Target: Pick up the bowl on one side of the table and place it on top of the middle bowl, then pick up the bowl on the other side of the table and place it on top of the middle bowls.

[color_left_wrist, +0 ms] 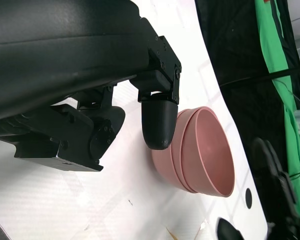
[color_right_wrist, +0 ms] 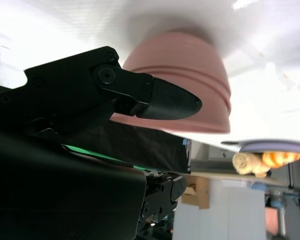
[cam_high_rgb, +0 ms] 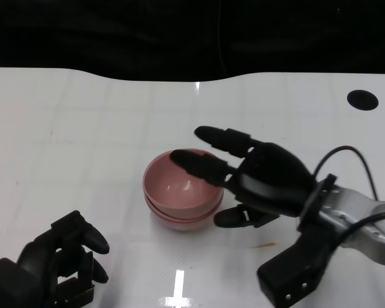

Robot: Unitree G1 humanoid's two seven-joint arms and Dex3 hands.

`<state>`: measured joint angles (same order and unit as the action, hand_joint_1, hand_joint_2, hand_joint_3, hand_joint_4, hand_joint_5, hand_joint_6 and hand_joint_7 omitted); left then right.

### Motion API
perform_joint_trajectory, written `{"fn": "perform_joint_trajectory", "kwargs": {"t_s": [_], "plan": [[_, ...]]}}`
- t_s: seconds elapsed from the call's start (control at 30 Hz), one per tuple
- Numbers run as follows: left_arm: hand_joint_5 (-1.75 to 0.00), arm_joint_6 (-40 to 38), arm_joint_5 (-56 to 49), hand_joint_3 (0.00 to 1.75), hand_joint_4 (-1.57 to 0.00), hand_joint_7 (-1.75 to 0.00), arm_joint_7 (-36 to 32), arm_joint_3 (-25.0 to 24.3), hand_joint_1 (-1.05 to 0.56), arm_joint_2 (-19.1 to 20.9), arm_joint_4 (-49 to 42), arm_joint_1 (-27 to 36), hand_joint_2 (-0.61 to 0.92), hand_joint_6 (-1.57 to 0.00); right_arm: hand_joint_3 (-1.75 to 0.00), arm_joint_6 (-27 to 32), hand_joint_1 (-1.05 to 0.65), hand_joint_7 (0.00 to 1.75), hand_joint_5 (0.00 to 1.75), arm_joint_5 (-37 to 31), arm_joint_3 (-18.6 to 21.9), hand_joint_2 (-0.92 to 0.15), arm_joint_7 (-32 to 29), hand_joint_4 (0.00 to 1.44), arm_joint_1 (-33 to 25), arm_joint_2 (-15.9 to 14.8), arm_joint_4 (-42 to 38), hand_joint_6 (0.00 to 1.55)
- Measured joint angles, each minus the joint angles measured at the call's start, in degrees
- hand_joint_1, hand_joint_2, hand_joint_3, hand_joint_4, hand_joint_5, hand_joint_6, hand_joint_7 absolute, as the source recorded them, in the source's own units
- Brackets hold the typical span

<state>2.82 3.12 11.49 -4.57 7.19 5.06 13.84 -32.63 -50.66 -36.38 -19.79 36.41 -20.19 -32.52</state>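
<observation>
No brand, label or writing can be read on anything in view. The stack of smooth pink plastic bowls (cam_high_rgb: 179, 189) sits nested near the middle of the glossy white table (cam_high_rgb: 83, 128); the right wrist view shows 3 rims, while the head view shows only 2 clearly. The right hand (cam_high_rgb: 253, 179) hangs beside the stack with fingers spread, some reaching over the near rim and one low beside the base; it holds nothing, though whether any fingertip touches the rim cannot be told. The left hand (cam_high_rgb: 51, 263), partly cut off at the picture's corner, rests near the table with fingers curled in, empty. A round black hole (cam_high_rgb: 362, 99) marks the table's far right.
</observation>
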Motion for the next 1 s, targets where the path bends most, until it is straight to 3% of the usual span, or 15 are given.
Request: {"fn": "perform_joint_trajectory", "kwargs": {"t_s": [0.2, 0.3, 0.47, 0.57, 0.67, 0.7, 0.87, 0.9, 0.93, 1.0], "plan": [[-1.75, 0.93, 0.12, 0.86, -0.67, -1.75, 0.01, -0.31, 0.39, 0.02, -0.83, -0.06, 0.92, -0.52, -0.35, -7.52, -0.86, 0.04, 0.04, 9.39, 7.26, -0.92, 0.29, 0.09, -5.88, -3.35, 1.25, 0.18], [-1.75, 1.70, 0.23, 0.90, -0.68, -1.75, -0.03, -0.42, 0.40, -0.32, -1.17, -0.25, 0.92, -0.52, -0.24, -11.56, -0.64, 0.08, 0.12, 14.00, 10.39, -0.92, -0.18, 0.35, -8.86, -3.04, 0.75, 0.33], [-1.75, 5.06, 3.18, 1.00, -0.71, -1.75, -1.97, -2.79, 0.40, -3.33, -2.41, -0.73, 0.92, -0.54, -0.25, -20.50, -0.50, 0.10, 0.16, 27.17, 18.03, -0.92, -2.47, 0.72, -16.42, 2.00, -4.46, 0.60], [-1.75, 6.01, 4.56, 1.02, -0.70, -1.75, -2.41, -3.71, 0.39, -4.29, -2.64, -0.85, 0.92, -0.53, -0.23, -22.19, -0.45, 0.11, 0.15, 37.89, 20.86, -0.92, 2.70, 0.83, -19.73, 4.97, -6.44, 0.72], [-1.75, 6.11, 4.87, 1.02, -0.69, -1.75, -2.47, -4.08, 0.37, -4.92, -2.83, -1.03, 0.92, -0.52, -0.15, -20.63, -0.38, 0.10, 0.14, 50.97, 22.56, -0.92, 11.88, 0.98, -22.93, 8.05, -5.37, 0.86], [-1.75, 6.11, 4.91, 1.03, -0.69, -1.75, -2.47, -4.15, 0.36, -5.18, -2.83, -1.03, 0.92, -0.51, -0.15, -18.65, -0.34, 0.11, 0.16, 55.75, 23.16, -0.92, 15.30, 1.09, -24.11, 9.24, -3.96, 0.93], [-1.75, 6.35, 6.51, 1.04, -0.69, -1.75, -2.60, -4.96, 0.36, -6.15, -2.92, -1.10, 0.92, -0.51, -0.15, -4.61, -0.32, 0.10, 0.16, 76.73, 28.11, -0.92, 30.52, 1.17, -29.15, 14.80, 4.51, 0.98], [-1.75, 6.51, 6.91, 1.05, -0.68, -1.75, -2.75, -5.36, 0.36, -6.22, -2.94, -1.11, 0.92, -0.51, -0.22, -1.58, -0.31, 0.12, 0.47, 79.85, 29.52, -0.92, 32.73, 1.12, -29.80, 15.24, 6.02, 1.03], [-1.75, 6.57, 7.62, 1.06, -0.68, -1.75, -2.77, -5.71, 0.35, -6.46, -2.93, -1.12, 0.92, -0.51, -0.31, 3.08, -0.29, 0.14, 0.96, 84.48, 31.18, -0.91, 35.51, 0.96, -30.44, 15.77, 7.70, 1.09], [-1.75, 6.48, 9.78, 1.08, -0.67, -1.75, -2.79, -6.49, 0.35, -7.29, -2.90, -1.13, 0.92, -0.51, -0.37, 12.31, -0.27, 0.18, 1.29, 92.38, 34.84, -0.91, 40.30, 0.86, -32.20, 16.68, 10.24, 1.13]]}}
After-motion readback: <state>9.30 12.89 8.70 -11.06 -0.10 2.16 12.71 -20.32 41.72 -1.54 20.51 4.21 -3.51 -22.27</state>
